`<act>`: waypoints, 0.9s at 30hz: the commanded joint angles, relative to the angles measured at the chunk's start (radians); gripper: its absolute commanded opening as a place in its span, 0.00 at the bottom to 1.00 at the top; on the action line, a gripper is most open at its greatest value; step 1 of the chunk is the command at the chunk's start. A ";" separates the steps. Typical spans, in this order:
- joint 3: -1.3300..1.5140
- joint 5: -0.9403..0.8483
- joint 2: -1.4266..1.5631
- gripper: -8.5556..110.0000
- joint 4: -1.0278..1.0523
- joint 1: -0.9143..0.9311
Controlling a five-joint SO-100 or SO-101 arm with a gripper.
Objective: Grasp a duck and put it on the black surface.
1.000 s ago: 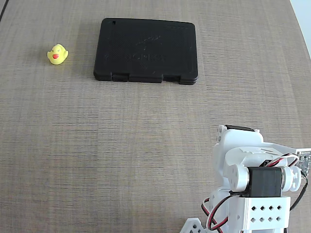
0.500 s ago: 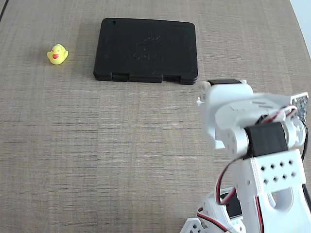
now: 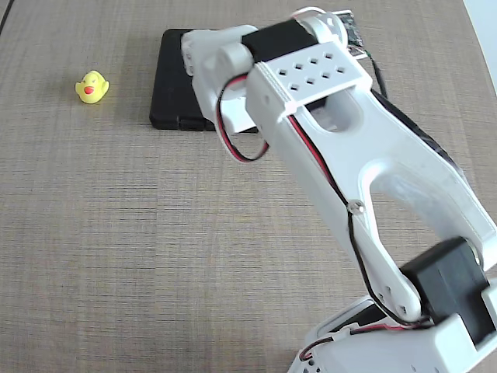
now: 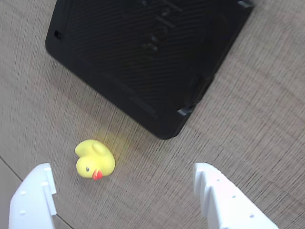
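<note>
1. Fixed view:
   - Big movement is seen here. A second ago the white plastic robot arm [image 3: 342, 148] was folded low in the bottom right corner. Now it is stretched far up across the picture, and its top end is held above the flat black slab with rounded corners [image 3: 172, 78].
   - Much of the black slab is hidden by the arm, but its left part and a bit of its notched front edge can be seen.
   - The tiny yellow rubber duck with the red beak [image 3: 92, 86] has not been moved. It sits on the brown wood-look table [image 3: 155, 249], off to the left of the slab and not touching it.
   - The gripper can only partly be seen in this view.

2. Wrist view:
   - The duck [image 4: 95, 160] is seen low in the picture, near a corner of the black slab [image 4: 143, 57] but apart from it.
   - The two white fingers of the gripper [image 4: 121, 191] are spread wide, and nothing is held between them.
   - The duck lies between the fingers, closer to the left one, and it is not touched yet.

3. What this means:
   - The reach seems to be still under way, and the duck has yet to be lined up.
   - The gripper should probably be brought over the duck, lowered around it and squeezed next.
   - Nothing has been put on the slab yet.
</note>
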 commanded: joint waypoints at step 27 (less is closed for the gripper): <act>-0.893 0.006 -0.853 0.34 0.000 -0.236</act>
